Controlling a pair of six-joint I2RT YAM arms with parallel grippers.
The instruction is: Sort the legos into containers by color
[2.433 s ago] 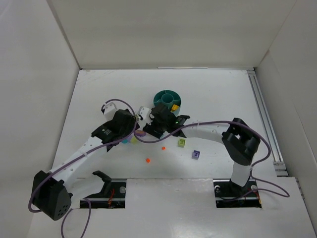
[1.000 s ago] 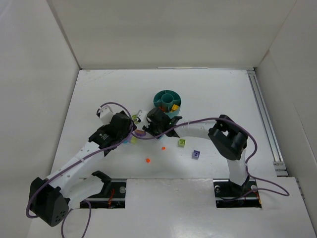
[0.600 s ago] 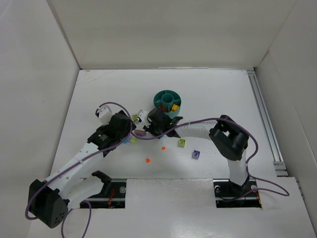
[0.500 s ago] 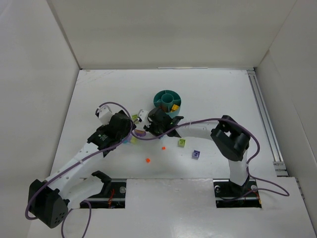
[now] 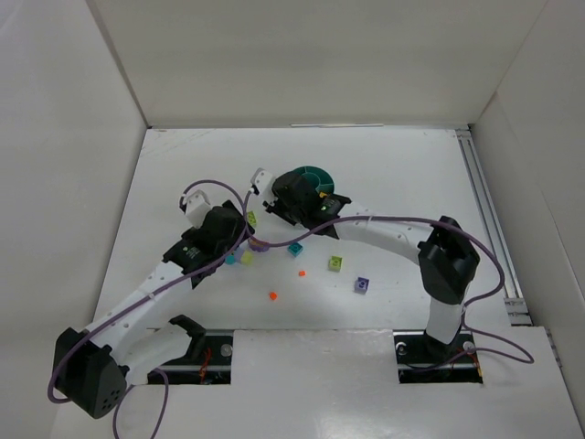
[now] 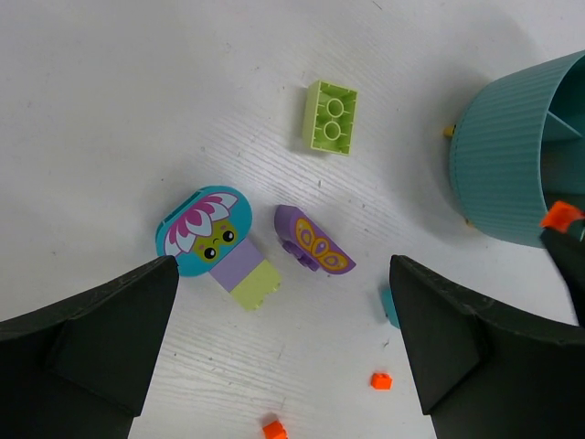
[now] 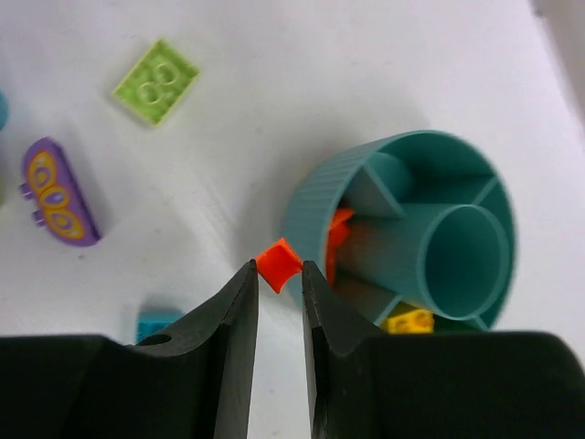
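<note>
Right wrist view: the right gripper (image 7: 279,279) is clamped on a tiny orange brick (image 7: 279,262), just beside the outer wall of the teal dish (image 7: 315,197). The left gripper (image 6: 283,270), fingers spread wide, hangs above a purple piece (image 6: 313,240) and a green brick (image 6: 330,116).

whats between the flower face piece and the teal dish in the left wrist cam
The purple butterfly piece lies between the flower-face piece and the teal dish, touching neither. The left wrist view shows it.
</note>
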